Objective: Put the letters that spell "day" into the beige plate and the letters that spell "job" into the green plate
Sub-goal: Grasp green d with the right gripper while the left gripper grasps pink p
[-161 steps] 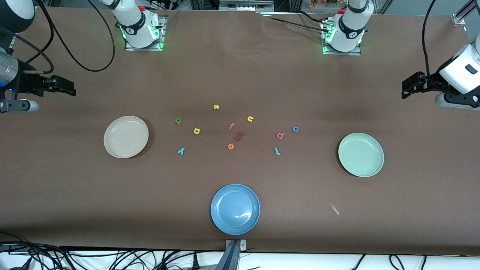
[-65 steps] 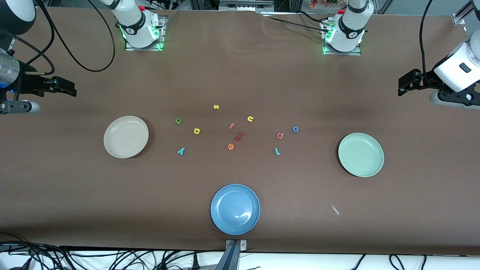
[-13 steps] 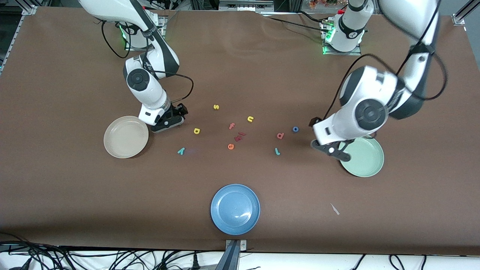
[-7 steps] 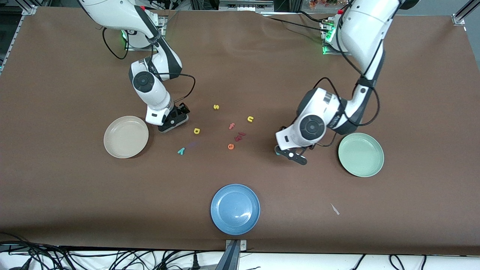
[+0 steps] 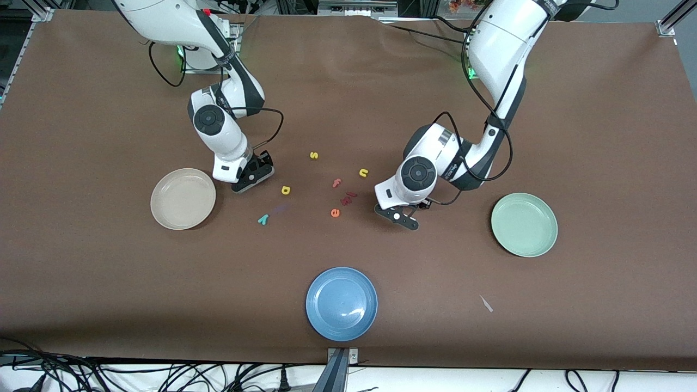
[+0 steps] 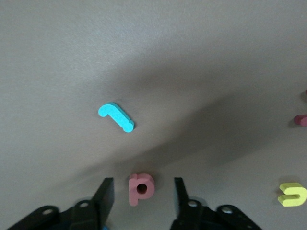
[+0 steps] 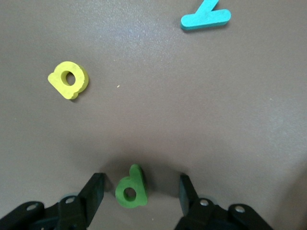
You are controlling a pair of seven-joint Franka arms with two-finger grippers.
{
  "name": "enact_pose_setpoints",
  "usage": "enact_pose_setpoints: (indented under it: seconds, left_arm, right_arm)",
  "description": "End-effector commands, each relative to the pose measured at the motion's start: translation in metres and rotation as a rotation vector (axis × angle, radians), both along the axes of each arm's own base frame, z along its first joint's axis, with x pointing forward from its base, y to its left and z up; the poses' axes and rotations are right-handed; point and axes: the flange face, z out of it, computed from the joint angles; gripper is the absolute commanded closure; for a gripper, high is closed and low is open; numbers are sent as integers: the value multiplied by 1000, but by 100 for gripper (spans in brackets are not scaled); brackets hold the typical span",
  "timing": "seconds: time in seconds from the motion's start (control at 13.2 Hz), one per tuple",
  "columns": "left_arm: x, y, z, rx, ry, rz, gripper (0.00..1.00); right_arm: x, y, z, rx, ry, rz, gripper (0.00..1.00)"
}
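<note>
We see the round blue plate (image 5: 341, 303) nearest, left gripper (image 6: 141, 191) down with fingers apart around the salmon-pink foam b (image 6: 140, 188), teal foam j (image 6: 116, 117) beside, right gripper (image 7: 139, 190) fingers apart astride the green foam d (image 7: 131, 189), both letters hidden from the front.

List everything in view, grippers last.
Plates: 3; beige plate at right arm's end, green plate at left arm's end, blue plate nearest front camera.
Day letters: 3; green d inside open right gripper, yellow a, teal y beside it.
Job letters: 3; pink b inside open left gripper, teal j beside it, blue o partly in view.
Other letters: yellow s, yellow n, pink f, orange e, dark red pair; mid-table.
Scrap: 1, white, nearer camera than green plate.
Grippers: 2, black, low over table.
</note>
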Motion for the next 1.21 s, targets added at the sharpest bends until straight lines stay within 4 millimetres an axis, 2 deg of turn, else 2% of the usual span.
enact_pose_setpoints:
  seconds: [0.0, 0.08, 0.3, 0.38, 0.53, 0.61, 0.68, 0.83, 0.98, 1.14]
  left_arm:
    - [-8, 4, -14, 9, -7, 13, 43]
    - [-11, 6, -20, 8, -14, 11, 43]
    - [-12, 7, -19, 8, -19, 9, 44]
    - [-12, 7, -17, 9, -18, 8, 53]
    - [-15, 9, -19, 14, -10, 8, 92]
    - [-15, 10, -18, 16, -10, 9, 100]
    - [-14, 9, -15, 14, -12, 11, 100]
    - [-8, 13, 1, 12, -22, 11, 100]
    - [7, 30, 32, 48, -20, 23, 100]
    - [23, 58, 60, 120, -48, 5, 100]
  right_arm:
    - [-5, -1, -1, -1, -2, 18, 43]
    - [-5, -1, -1, -2, 1, 17, 47]
    - [-6, -1, -2, -3, 2, 8, 59]
    - [-7, 0, -3, -3, 4, 9, 64]
    - [-8, 0, -4, -3, 5, 9, 78]
    - [-8, 1, -4, -3, 5, 9, 88]
    - [-8, 1, -4, -3, 6, 6, 97]
    - [-4, 2, 2, 3, -4, -14, 100]
    - [8, 2, 23, -3, 15, -38, 100]
    - [33, -17, 48, -25, 33, -79, 100]
